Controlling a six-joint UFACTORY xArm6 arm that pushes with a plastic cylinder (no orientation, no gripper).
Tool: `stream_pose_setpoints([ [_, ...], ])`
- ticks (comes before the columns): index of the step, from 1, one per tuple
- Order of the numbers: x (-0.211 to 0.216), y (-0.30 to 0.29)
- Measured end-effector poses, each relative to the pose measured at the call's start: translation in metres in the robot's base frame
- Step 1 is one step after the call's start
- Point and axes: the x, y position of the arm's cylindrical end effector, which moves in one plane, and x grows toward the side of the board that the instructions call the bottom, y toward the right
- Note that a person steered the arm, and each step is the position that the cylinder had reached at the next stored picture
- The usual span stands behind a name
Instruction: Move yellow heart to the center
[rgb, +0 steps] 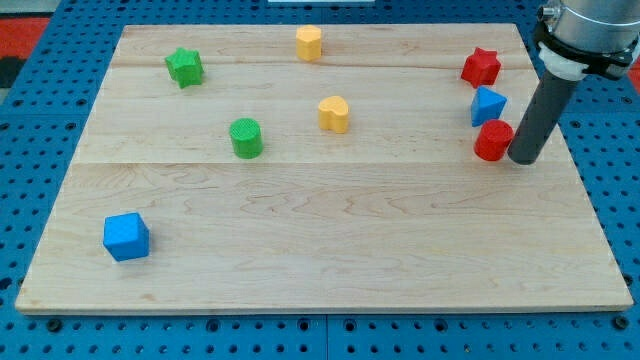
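Rod upright at the view's right; my tip (526, 158) bare, just beside red cylinder (492, 141); yellow heart (334, 114) well apart.

Robotics lab bench, by the look of it. Pale wooden board (330, 230) sits on a blue perforated base plate (30, 120) with a regular hole grid, the kind used for fixtures. Dark rod on a machined arm mount; my tip (526, 160) rests on the board. Left of my tip: small coloured plastic test blocks scattered about.
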Motion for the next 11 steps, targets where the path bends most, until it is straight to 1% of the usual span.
stream_pose_setpoints([
  [1, 0.015, -0.016],
  [2, 0.016, -0.074],
  [4, 0.006, -0.212],
  [5, -0.012, -0.261],
  [6, -0.045, -0.280],
  [7, -0.086, -0.282],
  [8, -0.103, -0.267],
  [11, -0.061, -0.227],
])
